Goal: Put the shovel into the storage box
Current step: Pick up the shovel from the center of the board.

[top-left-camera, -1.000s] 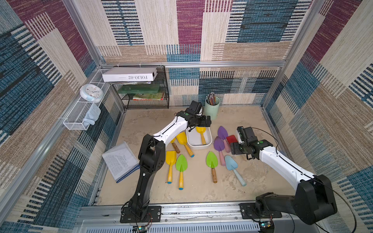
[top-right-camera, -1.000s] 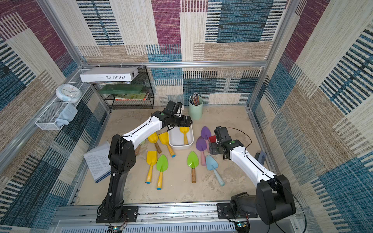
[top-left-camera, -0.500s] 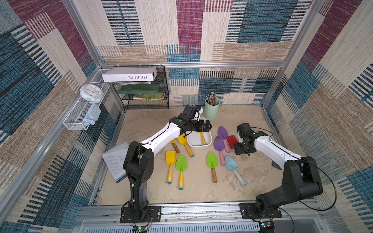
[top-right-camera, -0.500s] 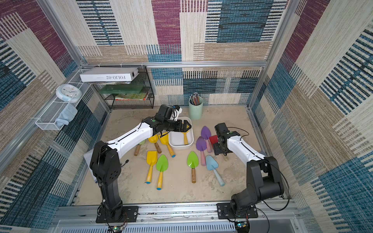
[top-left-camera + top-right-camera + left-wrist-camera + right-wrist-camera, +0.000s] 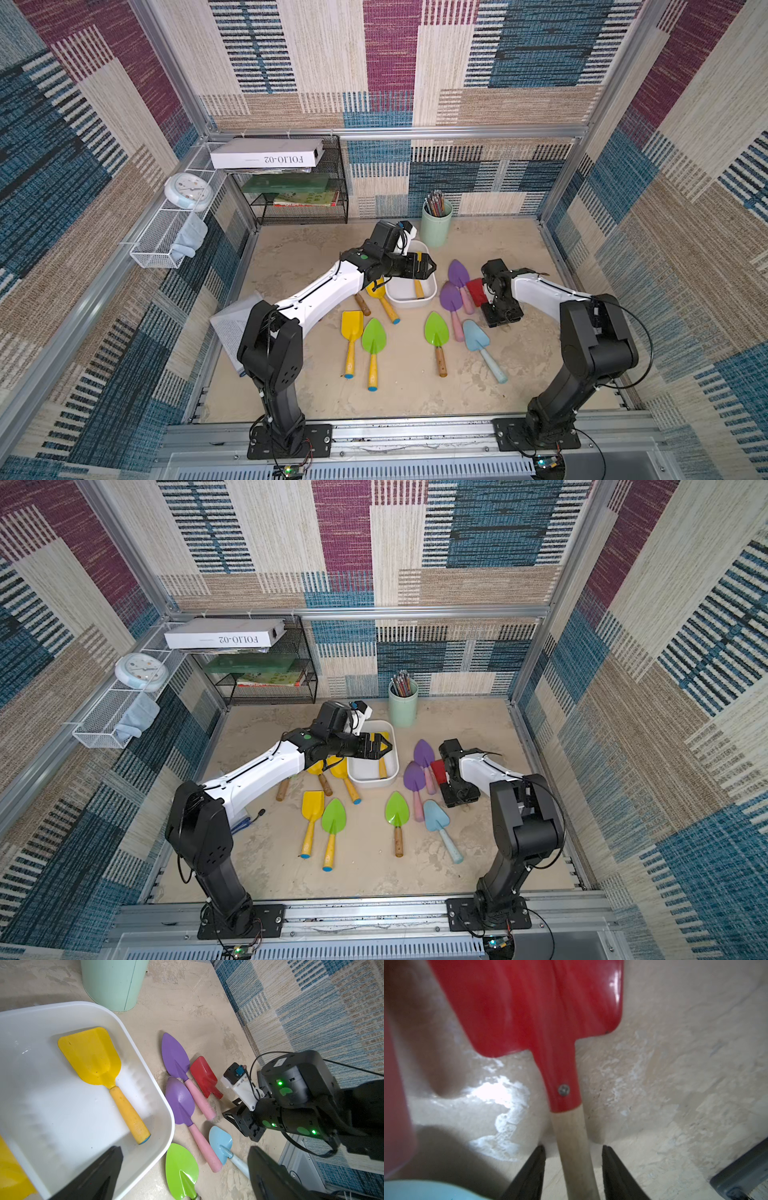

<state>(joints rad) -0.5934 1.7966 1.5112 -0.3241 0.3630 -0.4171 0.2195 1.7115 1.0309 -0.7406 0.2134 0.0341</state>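
The right claw (image 5: 573,1148) straddles the wooden handle of the red shovel (image 5: 529,1012), a gap each side, not clamped, the shovel lying near the right edge of the worktop (image 5: 519,353) beside two purple shovels (image 5: 176,1057), while the left claw (image 5: 184,1150), spread wide and empty, hovers above the storage box (image 5: 143,1076) holding a yellow shovel (image 5: 93,1057).

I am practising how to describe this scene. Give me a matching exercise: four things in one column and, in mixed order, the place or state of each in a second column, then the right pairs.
Things
1. red shovel
2. light blue shovel
3. mint-green cup
4. storage box

Places or states
A. holds pencils
B. lies on the table, handle free
C. holds one yellow shovel
D. handle between the open jaws of the right gripper

Pairs: 1-D, 2-B, 3-A, 4-C
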